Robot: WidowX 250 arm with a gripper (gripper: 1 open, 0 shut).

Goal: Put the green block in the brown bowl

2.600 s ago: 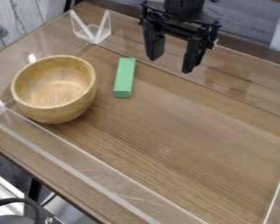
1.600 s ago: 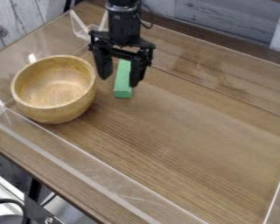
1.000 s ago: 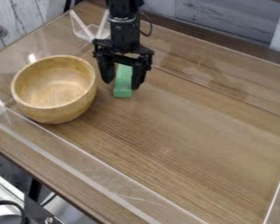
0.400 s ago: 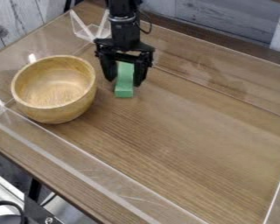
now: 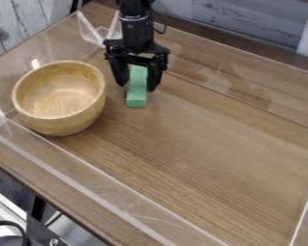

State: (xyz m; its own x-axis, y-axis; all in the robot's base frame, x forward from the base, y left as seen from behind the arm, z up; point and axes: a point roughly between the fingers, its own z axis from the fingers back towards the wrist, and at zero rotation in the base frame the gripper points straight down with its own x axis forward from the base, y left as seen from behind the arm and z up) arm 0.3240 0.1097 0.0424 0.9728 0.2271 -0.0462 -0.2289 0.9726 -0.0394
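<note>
Directly beneath the gripper (image 5: 136,78), the green block (image 5: 138,91) lay flat on the table (image 5: 208,144), its upper part between the wide-apart fingers (nothing clamped). A sound grasp called for closing squarely across the block's narrow width. Beside the gripper, toward the left edge, the brown bowl (image 5: 59,96) stood empty.
</note>
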